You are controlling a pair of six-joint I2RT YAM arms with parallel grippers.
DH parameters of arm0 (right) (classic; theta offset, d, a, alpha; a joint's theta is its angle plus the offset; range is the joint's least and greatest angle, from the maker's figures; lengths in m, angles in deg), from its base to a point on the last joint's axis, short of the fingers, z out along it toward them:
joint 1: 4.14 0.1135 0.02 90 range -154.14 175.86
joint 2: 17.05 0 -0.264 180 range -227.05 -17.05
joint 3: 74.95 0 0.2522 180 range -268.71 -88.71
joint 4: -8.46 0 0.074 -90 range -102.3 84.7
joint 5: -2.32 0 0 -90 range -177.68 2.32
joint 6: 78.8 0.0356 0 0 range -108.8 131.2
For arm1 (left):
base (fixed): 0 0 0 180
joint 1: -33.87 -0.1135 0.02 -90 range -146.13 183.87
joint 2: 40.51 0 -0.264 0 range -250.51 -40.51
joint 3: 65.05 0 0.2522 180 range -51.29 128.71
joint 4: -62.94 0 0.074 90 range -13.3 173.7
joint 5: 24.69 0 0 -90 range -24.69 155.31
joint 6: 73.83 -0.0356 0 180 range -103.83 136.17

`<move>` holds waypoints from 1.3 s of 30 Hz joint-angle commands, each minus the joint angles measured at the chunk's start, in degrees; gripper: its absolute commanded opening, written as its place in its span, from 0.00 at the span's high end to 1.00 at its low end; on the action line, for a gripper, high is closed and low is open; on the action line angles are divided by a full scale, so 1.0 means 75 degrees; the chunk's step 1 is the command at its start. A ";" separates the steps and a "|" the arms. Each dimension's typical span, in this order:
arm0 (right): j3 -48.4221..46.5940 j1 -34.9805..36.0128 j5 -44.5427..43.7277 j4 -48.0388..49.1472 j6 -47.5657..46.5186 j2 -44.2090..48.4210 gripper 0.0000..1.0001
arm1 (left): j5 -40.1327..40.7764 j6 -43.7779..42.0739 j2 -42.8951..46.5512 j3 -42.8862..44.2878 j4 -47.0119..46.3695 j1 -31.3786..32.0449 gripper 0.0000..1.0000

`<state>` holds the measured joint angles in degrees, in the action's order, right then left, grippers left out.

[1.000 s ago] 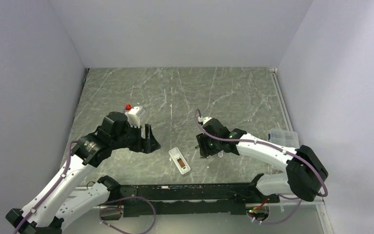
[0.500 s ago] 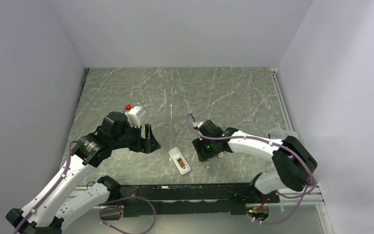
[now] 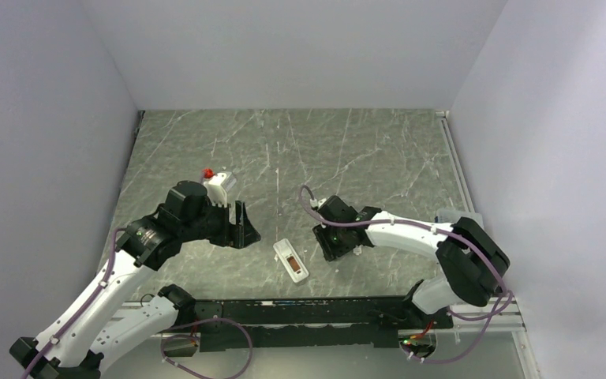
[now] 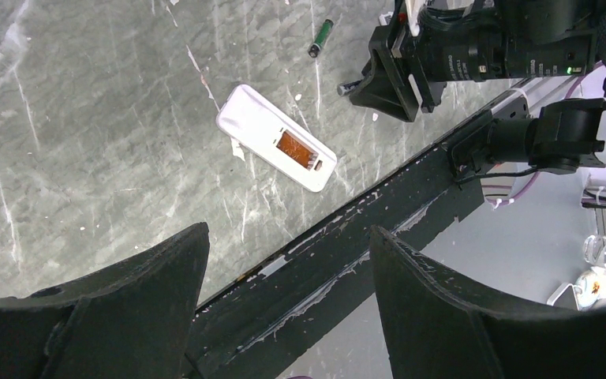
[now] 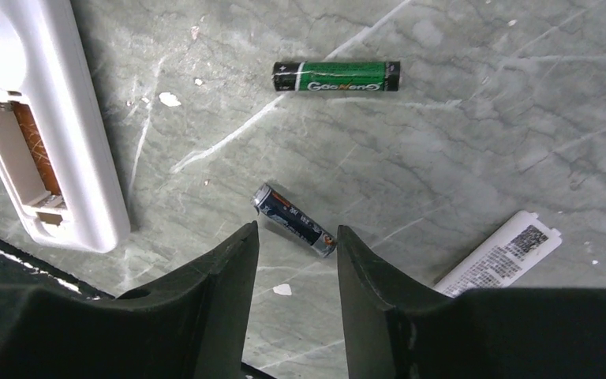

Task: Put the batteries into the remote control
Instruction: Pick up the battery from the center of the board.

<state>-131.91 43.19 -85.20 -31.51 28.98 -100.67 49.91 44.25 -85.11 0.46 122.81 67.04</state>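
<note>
Right claw [image 5: 296, 234] narrow, empty, with the slanted blue battery [image 5: 296, 219] just off its tips. If I pinch one end, it may roll toward the remote control [image 5: 87, 118] at 10 o'clock. Left claw [image 4: 288, 237] wide, empty.

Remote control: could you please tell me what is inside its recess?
The recess shows only bare orange-brown floor; finer detail too small to tell. Both batteries lie outside.

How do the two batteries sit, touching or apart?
Apart. The right wrist view shows a wide strip of bare tabletop between the green battery and the blue battery.
</note>
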 commanded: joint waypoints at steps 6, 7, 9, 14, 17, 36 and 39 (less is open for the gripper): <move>-0.0232 0.0596 -0.0654 -0.0190 0.0490 -0.0228 0.60 | -0.0138 -0.0128 -0.0018 -0.0044 -0.0300 -0.0040 0.21; -0.0229 0.0648 -0.0686 -0.0195 0.0524 -0.0232 0.61 | -0.0141 -0.0134 -0.0017 -0.0044 -0.0300 -0.0040 0.21; -0.0228 0.0732 -0.0787 -0.0235 0.0577 -0.0244 0.63 | -0.0150 -0.0134 -0.0026 -0.0045 -0.0300 -0.0040 0.21; -0.0238 0.0903 -0.0967 -0.0284 0.0735 -0.0210 0.73 | -0.0151 -0.0134 -0.0013 -0.0044 -0.0296 -0.0040 0.21; -0.0211 0.0968 -0.1062 -0.0330 0.0841 -0.0195 0.74 | -0.0150 -0.0134 -0.0006 -0.0044 -0.0300 -0.0040 0.21; -0.0006 0.1306 -0.1162 -0.0407 0.1235 0.0041 0.75 | -0.0173 -0.0119 0.0005 -0.0065 -0.0318 -0.0040 0.21; 0.0006 0.1318 -0.1174 -0.0378 0.1256 0.0052 0.81 | -0.0172 -0.0115 0.0011 -0.0059 -0.0320 -0.0040 0.21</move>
<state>-132.37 52.66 -93.25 -33.48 37.35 -101.67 49.69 44.25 -85.35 0.46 122.74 66.95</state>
